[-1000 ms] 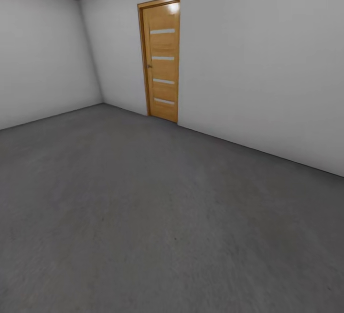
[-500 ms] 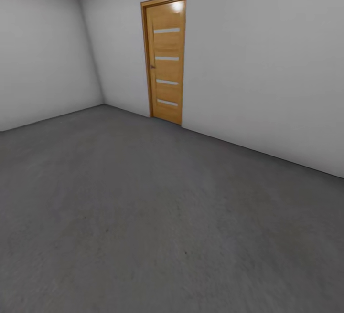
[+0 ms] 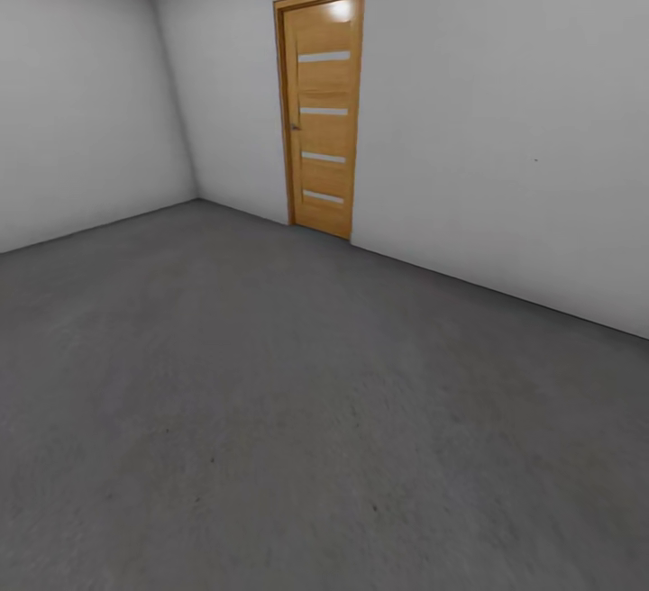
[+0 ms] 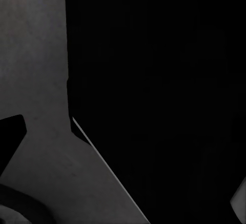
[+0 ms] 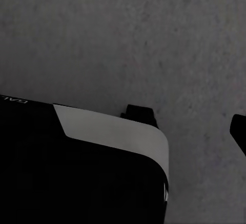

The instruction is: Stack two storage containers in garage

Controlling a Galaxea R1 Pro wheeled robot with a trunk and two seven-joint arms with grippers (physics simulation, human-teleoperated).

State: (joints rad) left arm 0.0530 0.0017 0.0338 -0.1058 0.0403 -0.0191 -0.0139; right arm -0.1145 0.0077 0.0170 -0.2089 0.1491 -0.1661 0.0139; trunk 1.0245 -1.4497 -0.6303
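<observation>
The two storage containers are out of view, and so is the living room. I am in the garage, with its dark grey floor (image 3: 297, 411) spread in front of me in the head view. In the right wrist view my right gripper (image 5: 188, 124) hangs over that floor (image 5: 128, 39), only one dark fingertip in sight, at the right edge. The left wrist view shows a strip of floor (image 4: 36, 70) beside a large black part of the robot (image 4: 164, 90). A dark finger (image 4: 10, 137) pokes in at the edge, and I cannot make out that gripper's state.
A wood-panelled door (image 3: 323, 109) with narrow glass slits stands shut in the white far wall (image 3: 505, 122). Another white wall (image 3: 81, 104) meets it in a corner at the left. A black and white body panel (image 5: 102, 157) of the robot covers the near part of the right wrist view.
The whole head view has shifted: the door now sits a little further right and looks slightly larger, so the camera has moved. Nothing in the room itself has moved.
</observation>
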